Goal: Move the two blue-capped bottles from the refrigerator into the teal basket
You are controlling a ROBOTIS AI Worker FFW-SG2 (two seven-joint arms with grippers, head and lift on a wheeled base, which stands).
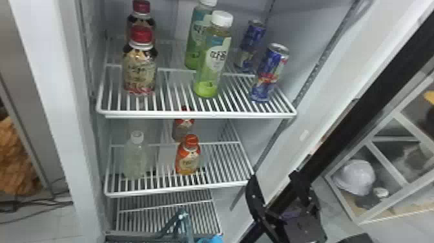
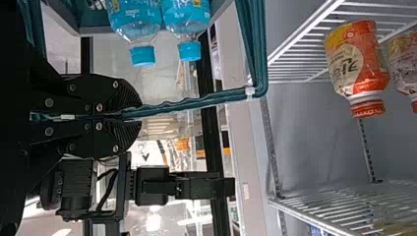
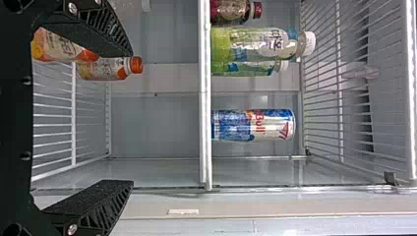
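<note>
Basket handle (image 2: 187, 103) clenched in left gripper (image 2: 139, 114); right gripper (image 1: 273, 176) spread near middle shelf (image 1: 180, 188).

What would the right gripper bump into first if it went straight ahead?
The right gripper seems free to pass below the upper shelf, perhaps as far as the back wall; depth is unclear, so it might catch that shelf's edge first.
</note>
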